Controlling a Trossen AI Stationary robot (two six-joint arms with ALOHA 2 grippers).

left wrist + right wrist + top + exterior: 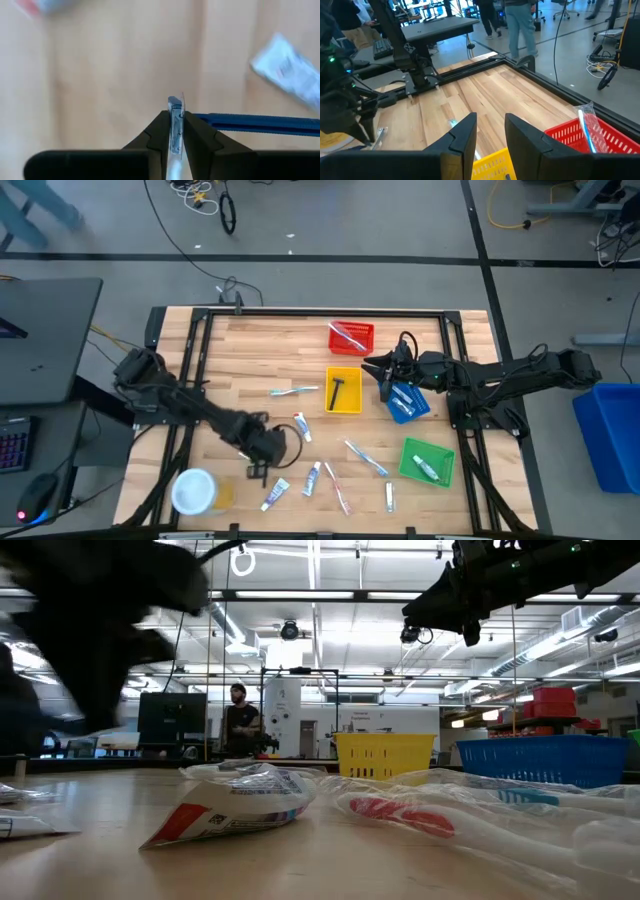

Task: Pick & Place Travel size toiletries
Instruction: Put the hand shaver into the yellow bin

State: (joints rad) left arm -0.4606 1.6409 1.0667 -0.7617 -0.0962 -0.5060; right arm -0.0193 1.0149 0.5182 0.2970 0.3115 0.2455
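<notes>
My left gripper hangs over the table's near left part, shut on a slim blue-handled toiletry in a clear wrapper. Whether it is a razor or a toothbrush I cannot tell. Loose on the wood lie white tubes and wrapped toothbrushes. My right gripper waits open and level above the yellow tray, with nothing between its fingers. My left gripper pinches one end of the wrapped item between its two fingertips. The fingers come from above, pointing steeply down. The blue handle sticks out sideways from the fingers, level. The item is lifted clear of the wood.
Square trays stand mid-table: red at the far side with a toothbrush in it, yellow with a black razor, blue, and green near right. A white-topped yellow tub stands at the near left corner. People move in the room behind.
</notes>
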